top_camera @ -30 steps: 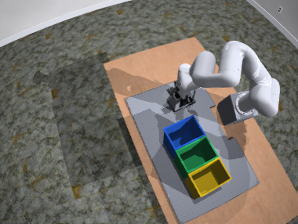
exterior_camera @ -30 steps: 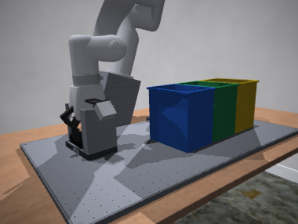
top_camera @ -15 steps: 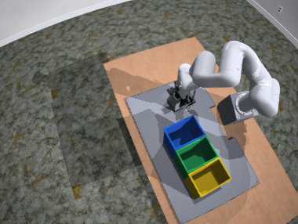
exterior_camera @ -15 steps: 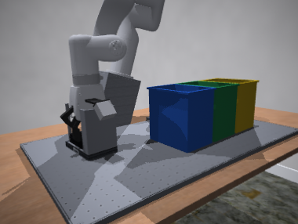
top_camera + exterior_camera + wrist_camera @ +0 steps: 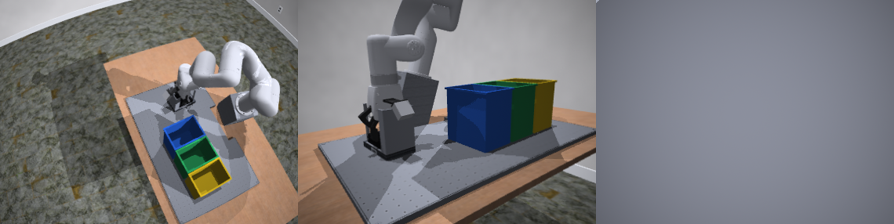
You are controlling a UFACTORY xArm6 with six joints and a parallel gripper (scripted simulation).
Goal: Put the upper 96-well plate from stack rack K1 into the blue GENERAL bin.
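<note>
Pincer [image 5: 181, 99] is lowered onto the rack [image 5: 396, 133] at the far end of the grey perforated mat [image 5: 416, 184], and its fingers are clenched, widely spread, on the upper plate, which sits at the top of that rack. The plate itself cannot be made out in the top or side views, since it is hidden by the white arm [image 5: 231, 70] and the grey housing around the rack. The wrist view is filled almost wholly by a flat grey face, with only a tiny pale fleck seen at its upper left corner. Black finger links [image 5: 368, 117] are seen on the rack's left side in the side view, reaching down toward its dark base.

Three bins are lined up touching one another on the mat: the blue bin [image 5: 184, 135] nearest the rack, the green bin [image 5: 197, 156] in the middle, the yellow bin [image 5: 208, 177] farthest. All three stand upright. The mat is laid on a wooden surface [image 5: 157, 63].
</note>
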